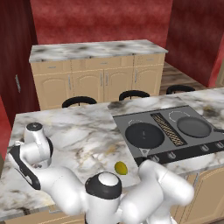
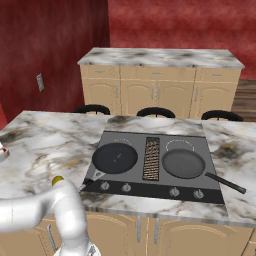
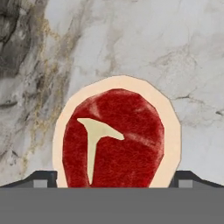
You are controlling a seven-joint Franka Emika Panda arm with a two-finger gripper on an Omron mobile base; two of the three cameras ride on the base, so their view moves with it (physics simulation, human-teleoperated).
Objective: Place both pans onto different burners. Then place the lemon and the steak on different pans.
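Hand view shows the gripper (image 3: 113, 177) spread wide, its 2 dark tips poking up at the lower left and lower right with the steak (image 3: 116, 140) lying between them on the marble counter (image 3: 175, 52). Nothing is held; the jaws straddle the meat without touching it, as far as I can tell.

The steak lies flat, red with a pale fat rim and a T-shaped bone mark, and its rim reaches close to both tips. In my judgement the step in hand is the pick of the steak. To do it well, the hand should go straight down with the slab centred between the tips, low enough that they close on the rim near the counter, since a thin flat piece slips out of a high pinch. Close slowly and lift only once both tips bear on it.

In the left base view both pans already sit on burners of the cooktop (image 1: 173, 114): the left pan (image 1: 144, 134) and the right pan (image 1: 194, 127). The lemon (image 1: 121, 168) rests on the counter just left of the cooktop's near left corner, in neither pan.
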